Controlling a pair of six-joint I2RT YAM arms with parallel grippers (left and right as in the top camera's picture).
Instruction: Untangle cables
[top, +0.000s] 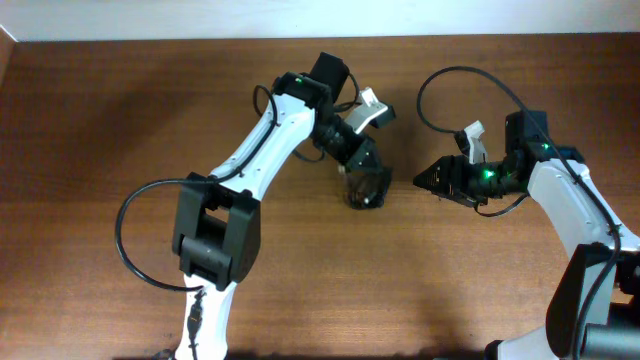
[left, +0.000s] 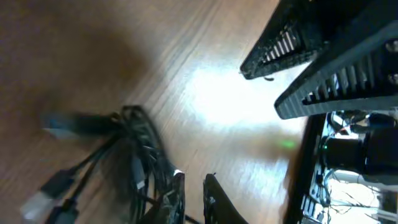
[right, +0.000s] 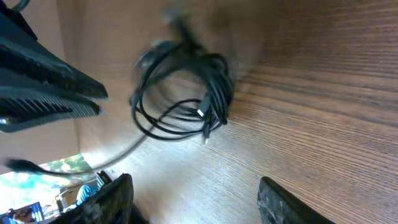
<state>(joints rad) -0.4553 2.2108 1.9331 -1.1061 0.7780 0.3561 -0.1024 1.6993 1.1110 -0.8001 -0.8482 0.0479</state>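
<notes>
Brown wood is seen across the whole table (top: 100, 150). The left arm (top: 262, 140) is stretched from the near left toward the centre, and the right arm (top: 575, 200) is bent in from the right edge. The left gripper (left: 196, 200) is pointed down at the middle of the table; its jaws are drawn nearly together with only a thin slit left, and whether a strand is pinched cannot be told. The right gripper (right: 196, 183) is aimed left at the same spot, its jaws held wide apart with nothing between them. The cables (right: 180, 93) are bunched in a loose black coil at the table's centre, just beside the left gripper's fingers (left: 177, 193). Small plugs (left: 57, 182) are splayed out from the coil, one of them silver-tipped.
</notes>
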